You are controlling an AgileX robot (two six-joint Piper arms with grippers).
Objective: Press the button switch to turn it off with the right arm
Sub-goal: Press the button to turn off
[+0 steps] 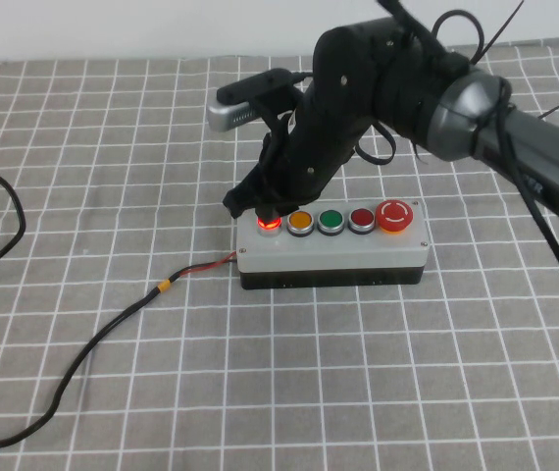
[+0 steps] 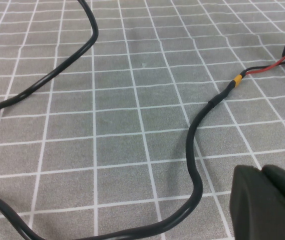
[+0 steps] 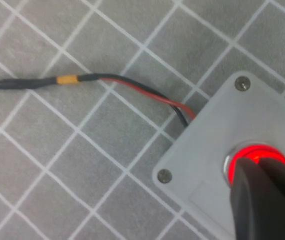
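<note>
The button switch [image 1: 268, 225] is the leftmost of five buttons on the long grey box [image 1: 338, 257]. It glows bright red in its silver collar [image 3: 229, 167]. My right gripper [image 1: 263, 212] is shut, and its fingertips rest on top of the lit button; in the right wrist view the dark fingers [image 3: 262, 200] cover most of the button [image 3: 255, 153]. My left gripper [image 2: 270, 200] is shut and empty, low over the checked cloth, well left of the box and out of the high view.
Beside the lit button stand an orange button [image 1: 300, 221], a green one [image 1: 330, 220], a dark maroon one [image 1: 361, 218] and a red mushroom button [image 1: 394, 215]. A black cable [image 1: 103, 334] with red lead runs from the box's left end across the cloth.
</note>
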